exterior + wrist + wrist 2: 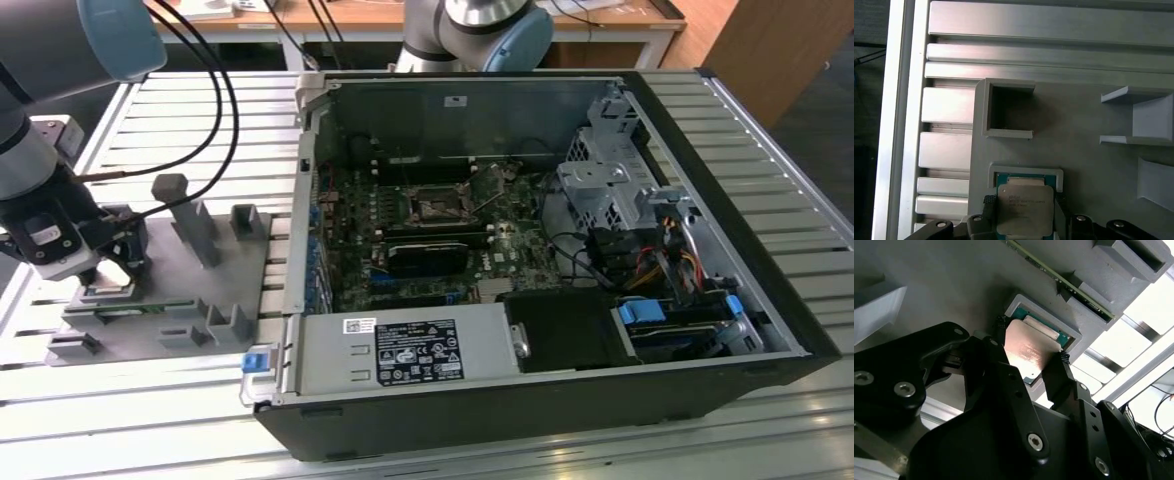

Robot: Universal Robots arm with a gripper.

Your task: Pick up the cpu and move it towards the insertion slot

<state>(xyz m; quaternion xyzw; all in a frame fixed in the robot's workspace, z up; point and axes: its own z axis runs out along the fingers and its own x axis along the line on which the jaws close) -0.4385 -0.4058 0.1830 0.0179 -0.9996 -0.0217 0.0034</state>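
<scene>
The cpu (1023, 212), a flat square chip with a pale metal top, sits between my gripper's (1024, 204) black fingers, which press on two opposite edges. In the second wrist view the cpu (1026, 352) is tilted just above a square pocket (1066, 322) of the grey fixture, and the gripper (1030, 342) is shut on it. In the exterior view the gripper (114, 272) hangs low over the grey fixture (174, 300) at the exterior view's left. The insertion slot (437, 207), with a shiny frame and dark centre, lies on the motherboard inside the open computer case, well to the exterior view's right of the gripper.
Upright posts (200, 225) rise from the fixture beside the gripper. The case's metal wall (310, 180) stands between fixture and motherboard. A long black card (427, 255) lies below the slot, with cables (627, 255) and drive bays to the exterior view's right. A second arm's base (474, 30) stands behind the case.
</scene>
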